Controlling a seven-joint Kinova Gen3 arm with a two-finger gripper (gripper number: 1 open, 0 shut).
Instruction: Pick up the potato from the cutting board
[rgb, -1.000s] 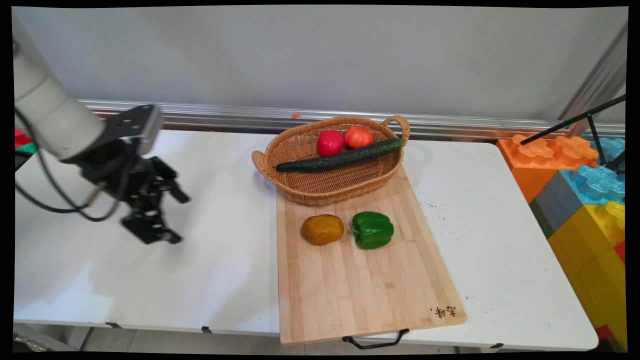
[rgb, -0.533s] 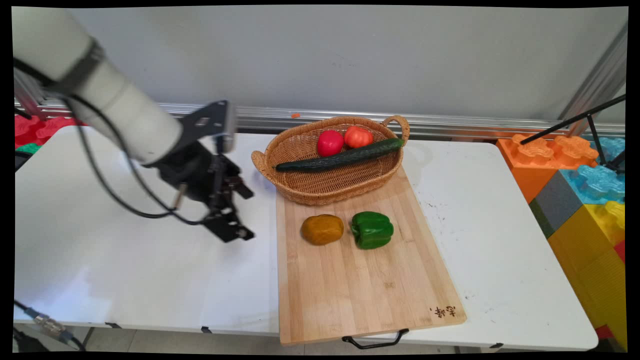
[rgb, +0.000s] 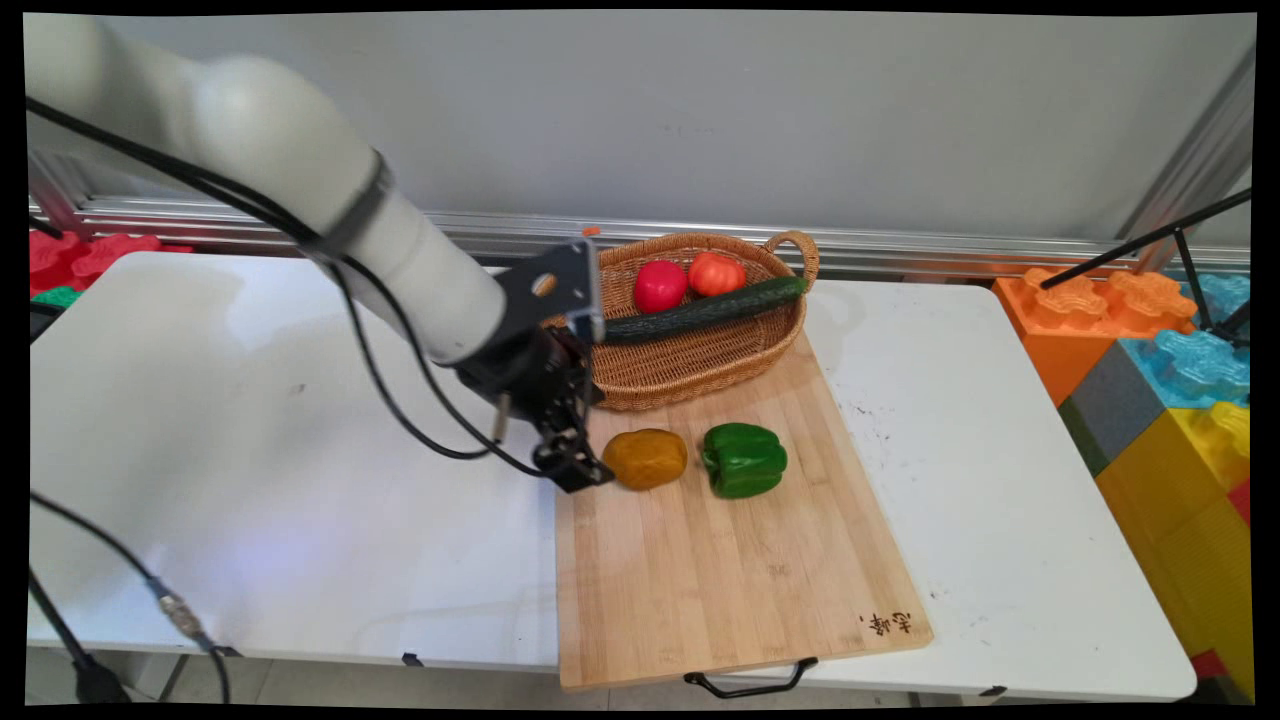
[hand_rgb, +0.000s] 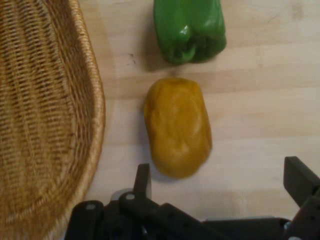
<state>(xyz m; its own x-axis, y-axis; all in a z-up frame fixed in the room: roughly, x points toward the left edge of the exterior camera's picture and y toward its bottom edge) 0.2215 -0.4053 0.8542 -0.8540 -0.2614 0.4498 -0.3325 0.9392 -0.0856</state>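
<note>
My black gripper (rgb: 580, 470) hangs low over the left edge of the wooden cutting board (rgb: 730, 580), just left of a yellow-brown potato (rgb: 645, 458). In the hand view the gripper (hand_rgb: 220, 170) is open, its fingers wide apart and empty. The potato (hand_rgb: 177, 125) lies just ahead of them, its near end beside the left finger. Beyond it sits a green bell pepper (hand_rgb: 189, 27), which is right of the potato (rgb: 744, 459) in the main view. A wicker basket (rgb: 690, 370) on the board's far end holds a cucumber (rgb: 705, 310), a red tomato (rgb: 660, 286) and an orange-red tomato (rgb: 716, 273).
The basket's rim (hand_rgb: 95, 115) runs close to the left of the gripper in the hand view. Big coloured toy blocks (rgb: 1170, 390) stand off the table's right end, under a black rod (rgb: 1150, 240). Red blocks (rgb: 80, 255) lie at the far left. Black cables hang from the arm.
The arm has swept right across the table, from its left part to the board's left edge, bringing the gripper up beside the potato. The vegetables and basket have not moved.
</note>
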